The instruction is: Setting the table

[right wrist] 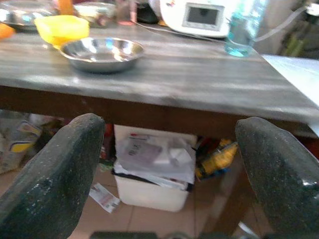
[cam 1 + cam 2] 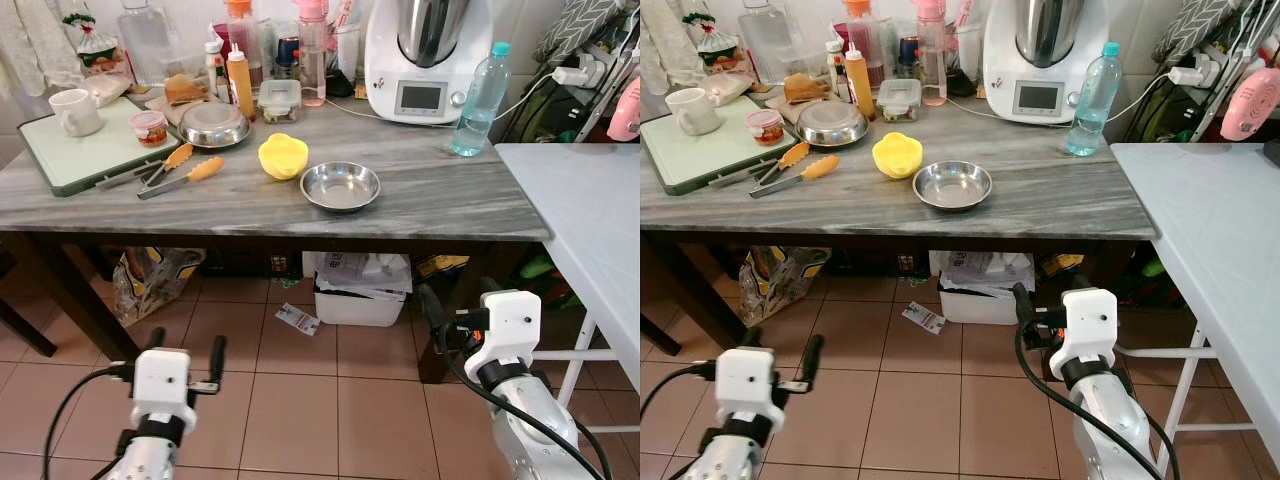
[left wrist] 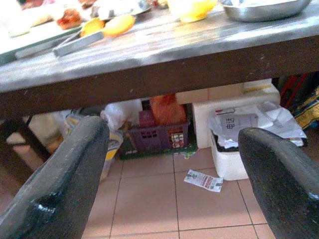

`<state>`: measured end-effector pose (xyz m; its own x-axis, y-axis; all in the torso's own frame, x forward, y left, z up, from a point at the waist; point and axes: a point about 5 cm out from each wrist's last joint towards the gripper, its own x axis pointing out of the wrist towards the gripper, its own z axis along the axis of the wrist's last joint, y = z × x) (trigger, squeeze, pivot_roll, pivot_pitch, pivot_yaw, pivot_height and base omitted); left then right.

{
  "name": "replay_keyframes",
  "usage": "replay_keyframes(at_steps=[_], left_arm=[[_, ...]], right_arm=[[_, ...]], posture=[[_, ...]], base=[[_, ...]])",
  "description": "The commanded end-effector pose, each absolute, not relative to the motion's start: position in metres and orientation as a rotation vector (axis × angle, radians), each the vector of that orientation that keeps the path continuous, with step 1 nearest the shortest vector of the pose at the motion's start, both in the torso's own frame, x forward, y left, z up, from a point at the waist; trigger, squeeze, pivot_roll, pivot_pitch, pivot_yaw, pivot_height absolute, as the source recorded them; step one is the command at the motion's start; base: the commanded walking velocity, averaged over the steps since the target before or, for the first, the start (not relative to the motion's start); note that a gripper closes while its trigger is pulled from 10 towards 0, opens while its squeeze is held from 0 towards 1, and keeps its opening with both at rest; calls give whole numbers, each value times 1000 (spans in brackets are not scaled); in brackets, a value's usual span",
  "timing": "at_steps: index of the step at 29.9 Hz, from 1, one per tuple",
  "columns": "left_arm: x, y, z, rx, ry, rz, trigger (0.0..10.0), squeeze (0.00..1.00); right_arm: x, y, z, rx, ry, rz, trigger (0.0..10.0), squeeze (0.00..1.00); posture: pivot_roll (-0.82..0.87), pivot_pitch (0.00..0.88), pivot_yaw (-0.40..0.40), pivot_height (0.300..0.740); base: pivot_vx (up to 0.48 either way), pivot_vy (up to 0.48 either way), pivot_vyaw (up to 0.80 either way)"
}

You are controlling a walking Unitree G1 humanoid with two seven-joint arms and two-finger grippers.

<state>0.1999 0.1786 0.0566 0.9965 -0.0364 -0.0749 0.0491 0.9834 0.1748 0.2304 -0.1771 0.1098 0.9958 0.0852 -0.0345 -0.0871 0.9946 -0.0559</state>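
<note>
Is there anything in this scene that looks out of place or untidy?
Yes. A scrap of printed paper lies loose on the tiled floor under the table, beside a white bin overfilled with crumpled papers. On the tabletop nothing looks spilled or tipped; the steel bowl and yellow bowl sit upright.

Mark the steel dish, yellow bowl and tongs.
steel dish (image 2: 340, 186), left eye view, centre of its inside
yellow bowl (image 2: 283, 156), left eye view, its middle
tongs (image 2: 180, 172), left eye view, mid-handle

A white bin (image 2: 358, 296) of papers sits under the table (image 2: 430, 205).
</note>
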Motion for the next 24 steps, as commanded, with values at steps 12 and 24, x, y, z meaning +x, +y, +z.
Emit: replay_keyframes(at_steps=[12, 24], left_arm=[[229, 178, 62, 276, 36, -122, 10000, 0], [246, 169, 71, 267, 19, -74, 10000, 0]], right_arm=[[233, -178, 105, -68, 37, 61, 10000, 0], [245, -171, 112, -85, 14, 123, 10000, 0]], posture=[[-101, 0, 51, 740], [-89, 0, 2, 740]], base=[[0, 0, -253], [0, 0, 0]])
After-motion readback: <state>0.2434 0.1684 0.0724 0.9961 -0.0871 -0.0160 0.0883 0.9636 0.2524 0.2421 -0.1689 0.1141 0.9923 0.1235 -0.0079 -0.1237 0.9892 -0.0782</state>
